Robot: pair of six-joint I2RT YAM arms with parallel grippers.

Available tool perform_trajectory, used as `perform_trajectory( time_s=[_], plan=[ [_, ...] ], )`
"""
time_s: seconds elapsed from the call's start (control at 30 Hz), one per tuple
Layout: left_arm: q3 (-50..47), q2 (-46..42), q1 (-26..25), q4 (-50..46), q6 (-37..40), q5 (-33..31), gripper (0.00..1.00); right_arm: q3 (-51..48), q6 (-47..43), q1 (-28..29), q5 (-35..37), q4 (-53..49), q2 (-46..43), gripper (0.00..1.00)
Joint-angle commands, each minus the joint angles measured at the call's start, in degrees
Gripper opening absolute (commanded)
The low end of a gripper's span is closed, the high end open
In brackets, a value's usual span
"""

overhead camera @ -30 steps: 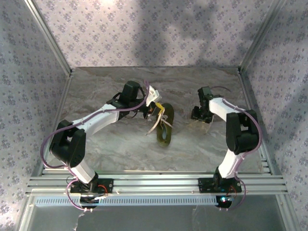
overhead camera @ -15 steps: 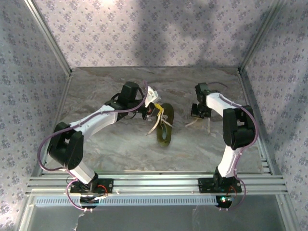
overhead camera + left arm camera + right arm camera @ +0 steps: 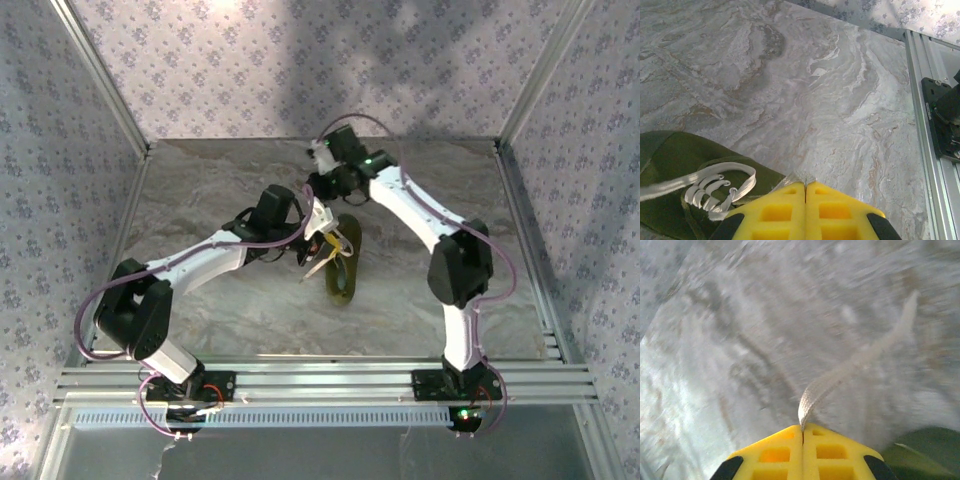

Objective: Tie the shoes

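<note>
The olive-green shoe (image 3: 342,272) lies in the middle of the marbled table, toe away from the arms. My left gripper (image 3: 322,238) hovers at its far left side, shut, with a scrap of whitish lace pinched at its tips (image 3: 805,183). The shoe (image 3: 670,165) and its threaded laces (image 3: 715,185) show at the lower left of the left wrist view. My right gripper (image 3: 318,185) reaches over beyond the shoe's far end. It is shut (image 3: 802,428) on a whitish lace (image 3: 850,370) that runs away up and to the right. A green corner of the shoe (image 3: 925,452) shows below.
Patterned walls (image 3: 300,70) enclose the table on three sides. An aluminium rail (image 3: 320,380) carries the arm bases along the near edge. Another rail (image 3: 925,125) borders the table's right side. The two arms come close together near the shoe's far end.
The right arm swung from the table's right side across to beyond the shoe's far end, its gripper closing on a lace. The left arm barely moved.
</note>
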Motion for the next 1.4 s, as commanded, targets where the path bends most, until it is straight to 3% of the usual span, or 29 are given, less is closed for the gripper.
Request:
perform_trajectory(
  time_s=[0.0,0.07,0.2,0.3,0.5,0.63,0.83,0.93,1.37],
  plan=[
    [-0.93,-2.56,-0.26,1.62,0.43,-0.21,0.0,1.31,-1.23,0.91,-6.53,-2.73,3.07,0.0],
    [-1.19,-2.65,-0.27,1.7,0.26,-0.35,0.0,0.73,-0.65,0.72,-6.73,-2.65,3.15,0.07],
    [-1.46,-2.58,-0.26,2.14,-0.63,-1.17,0.0,-2.75,-0.06,-0.92,-6.71,-0.16,-0.45,0.39],
    [-1.39,-2.42,-0.25,2.88,-1.3,-1.42,0.0,-6.33,0.57,-3.56,-7.27,2.74,-4.83,0.49],
    [0.06,-1.33,0.07,3.49,-3.65,-2.3,0.0,-20.14,3.85,-12.74,-9.56,14.72,-16.68,0.55],
    [2.06,0.04,0.75,2.55,-5.69,-2.36,0.0,-35.75,-0.65,-16.66,-10.69,26.3,-27.46,0.57],
    [5.47,2.44,2.25,-0.15,-8.32,-0.35,0.0,-60.14,-16.15,-14.76,-10.33,41.11,-41.58,0.6],
    [7.68,3.84,3.11,-1.53,-9.89,1.52,0.0,-67.66,-21.48,-11.7,-9.94,47.26,-45.14,0.61],
    [12.67,7.43,5.47,-5.33,-17.34,3.26,0.0,-65.33,-25.53,-4.4,-3.83,54.74,-37.69,0.62]
  ],
)
